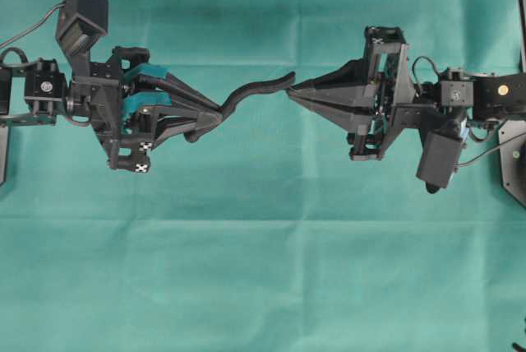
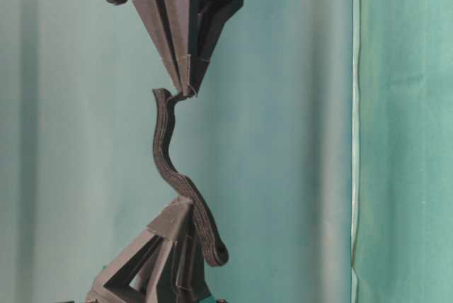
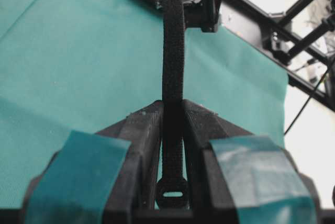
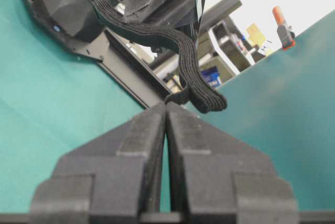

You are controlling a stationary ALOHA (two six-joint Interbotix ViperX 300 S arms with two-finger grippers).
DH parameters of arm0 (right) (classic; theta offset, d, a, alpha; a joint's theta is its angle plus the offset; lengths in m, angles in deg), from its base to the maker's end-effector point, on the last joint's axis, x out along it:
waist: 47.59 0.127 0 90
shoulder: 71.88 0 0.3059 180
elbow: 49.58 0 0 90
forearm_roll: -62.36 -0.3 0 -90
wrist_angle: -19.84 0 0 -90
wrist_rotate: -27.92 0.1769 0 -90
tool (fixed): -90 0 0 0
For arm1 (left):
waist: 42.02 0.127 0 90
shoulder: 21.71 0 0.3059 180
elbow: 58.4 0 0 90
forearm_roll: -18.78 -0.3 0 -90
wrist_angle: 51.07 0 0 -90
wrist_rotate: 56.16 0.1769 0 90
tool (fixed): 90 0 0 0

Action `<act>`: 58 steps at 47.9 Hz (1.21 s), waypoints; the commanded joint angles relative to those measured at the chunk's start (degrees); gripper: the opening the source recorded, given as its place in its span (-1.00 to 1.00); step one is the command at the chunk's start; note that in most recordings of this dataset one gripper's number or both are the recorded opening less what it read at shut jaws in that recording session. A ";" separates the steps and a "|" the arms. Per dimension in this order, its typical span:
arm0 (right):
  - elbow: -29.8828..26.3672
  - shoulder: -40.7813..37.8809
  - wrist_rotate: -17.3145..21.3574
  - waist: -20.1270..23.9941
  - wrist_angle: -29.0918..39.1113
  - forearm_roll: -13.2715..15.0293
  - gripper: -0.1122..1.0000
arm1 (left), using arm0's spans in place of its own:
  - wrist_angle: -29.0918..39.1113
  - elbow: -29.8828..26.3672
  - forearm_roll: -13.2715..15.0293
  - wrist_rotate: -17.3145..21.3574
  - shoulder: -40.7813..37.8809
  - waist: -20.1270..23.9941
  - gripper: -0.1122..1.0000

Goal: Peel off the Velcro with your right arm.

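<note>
The Velcro [image 1: 246,95] is a black strip stretched in a wavy line between the two grippers, above the green cloth. My left gripper [image 1: 218,110], with teal tape on its fingers [image 3: 78,174], is shut on the strip near its looped end [image 3: 172,191]. The strip runs up and away from those jaws [image 3: 172,51]. The all-black right gripper [image 1: 289,91] is shut, its tips pinching a thin flap at the Velcro's other end [image 4: 176,97]. The thick layered part [image 4: 191,75] curls just beyond the right gripper [image 4: 166,107]. From table level, the Velcro [image 2: 163,149] hangs in an S between both tips.
Green cloth [image 1: 263,270] covers the table under both arms. An orange-handled clamp [image 4: 283,26] and shelving stand beyond the table edge. A black frame rail [image 3: 293,72] runs along the cloth's far side.
</note>
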 commanded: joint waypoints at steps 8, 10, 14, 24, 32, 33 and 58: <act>-0.79 0.35 0.18 0.26 -0.62 0.09 -0.97 | -0.62 -1.14 0.09 0.09 0.44 0.26 -0.63; -0.79 0.35 0.18 0.26 -0.53 0.09 -0.97 | -0.62 -1.14 0.09 0.09 0.44 0.26 -0.63; -0.88 0.35 0.18 0.26 -0.53 0.09 -0.97 | -0.62 -1.23 0.09 0.09 0.44 0.26 -0.63; -1.49 -0.53 0.18 0.53 -0.53 0.09 -0.97 | -1.14 -1.14 0.09 0.09 0.09 0.26 -0.63; -2.90 -1.85 0.18 0.88 -0.62 0.09 -0.97 | -1.49 -1.23 0.09 0.09 -0.09 0.26 -0.63; -2.99 -2.11 0.18 0.97 -0.62 0.09 -0.97 | -1.41 -1.23 0.09 0.09 -0.18 0.26 -0.63; -7.29 -6.77 0.18 2.46 -0.62 0.09 -0.97 | -2.46 -1.05 0.09 0.09 -0.26 0.62 -0.63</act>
